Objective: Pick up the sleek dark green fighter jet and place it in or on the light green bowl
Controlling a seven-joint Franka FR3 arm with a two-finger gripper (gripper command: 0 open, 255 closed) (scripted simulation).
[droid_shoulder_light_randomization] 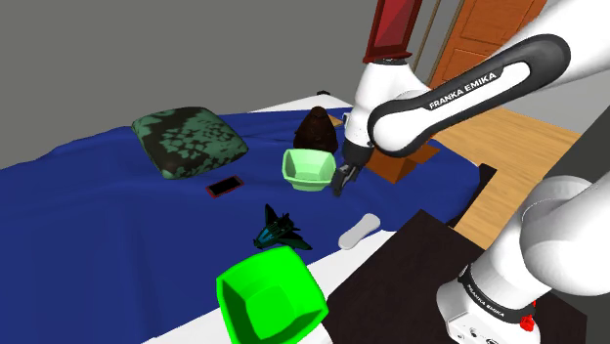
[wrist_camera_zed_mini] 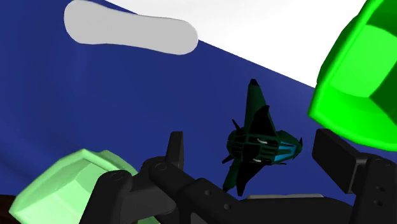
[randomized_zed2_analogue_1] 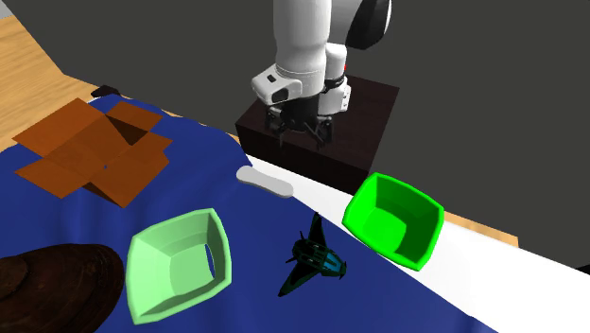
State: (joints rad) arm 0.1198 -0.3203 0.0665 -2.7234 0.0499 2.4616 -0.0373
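Lettering on the white arm (droid_shoulder_light_randomization: 461, 88) reads FRANKA EMIKA. Dark green, with teal bands across its body and sharp swept wings, the fighter jet (droid_shoulder_light_randomization: 281, 231) lies flat on the blue cloth (droid_shoulder_light_randomization: 98, 225). It sits between the light green bowl (droid_shoulder_light_randomization: 303, 182) and a bright green bowl (droid_shoulder_light_randomization: 271, 298), touching neither. The gripper (droid_shoulder_light_randomization: 341, 182) hangs high above the jet, its 2 fingers (wrist_camera_zed_mini: 176, 147) spread apart and clear of the jet. The jet is near the cloth's white border, where a flat grey piece (droid_shoulder_light_randomization: 359, 231) lies. Open cloth surrounds the jet on every side.
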